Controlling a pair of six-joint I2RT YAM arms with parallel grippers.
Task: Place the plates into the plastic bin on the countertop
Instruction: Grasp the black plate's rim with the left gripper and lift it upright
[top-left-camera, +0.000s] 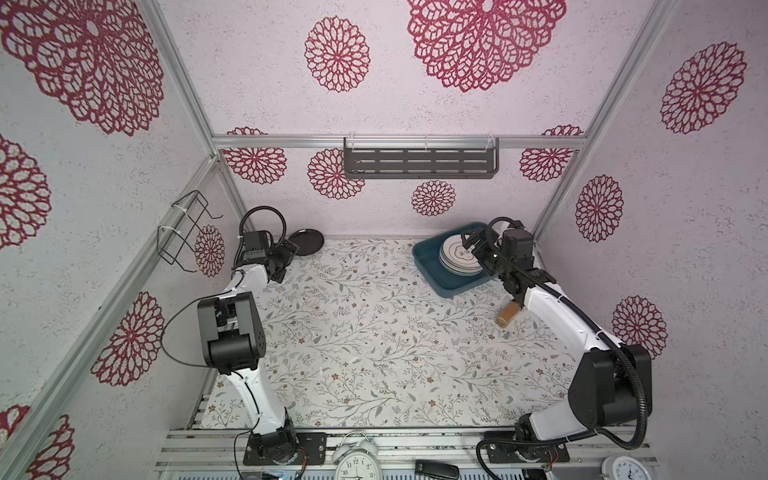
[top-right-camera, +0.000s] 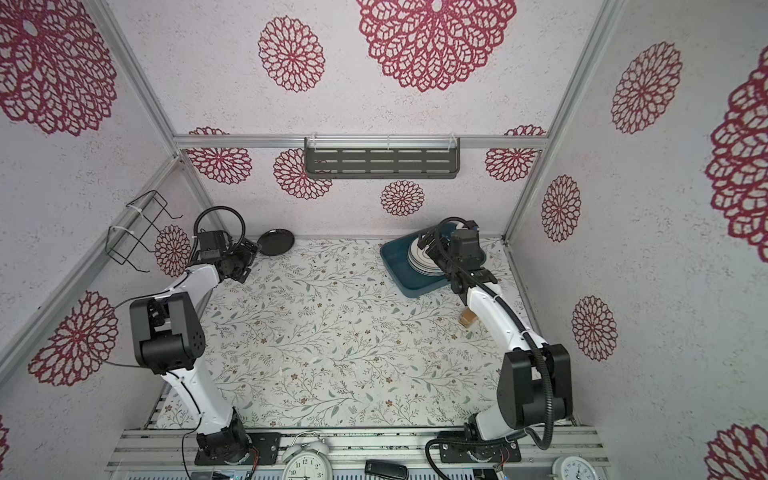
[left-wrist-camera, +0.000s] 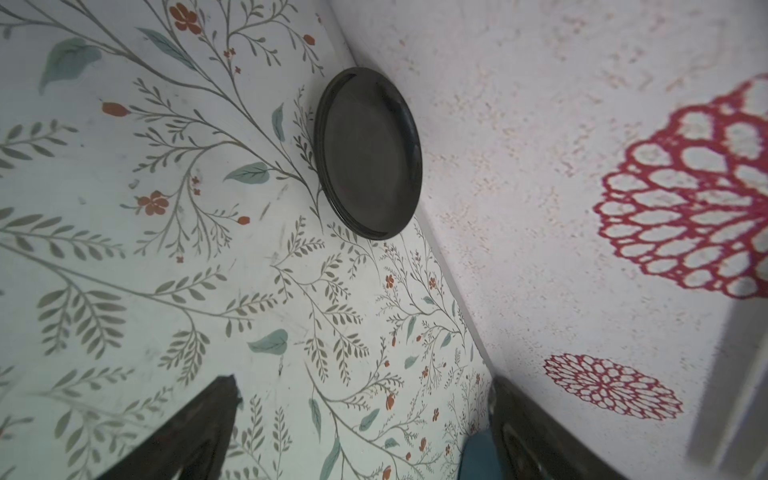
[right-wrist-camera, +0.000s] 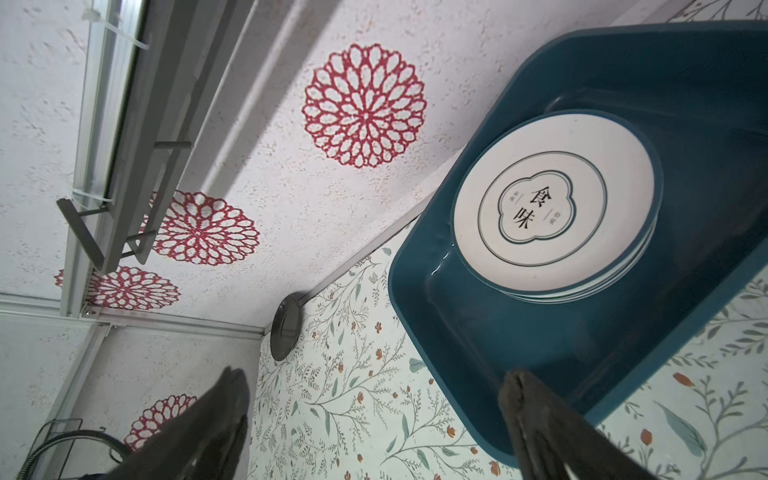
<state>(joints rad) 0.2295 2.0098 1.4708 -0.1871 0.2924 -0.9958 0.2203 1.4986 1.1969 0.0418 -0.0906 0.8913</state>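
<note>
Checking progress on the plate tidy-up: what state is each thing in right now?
plastic bin: upright, holding a stack.
white plates: stacked face up in the bin.
black plate: on the countertop, outside the bin.
left claw: open, empty.
right claw: open, empty.

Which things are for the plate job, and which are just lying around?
For the job: black plate, stacked white plates, teal plastic bin.
Just lying about: alarm clock, round white clock, grey slotted shelf, black wire rack, small tan object.
</note>
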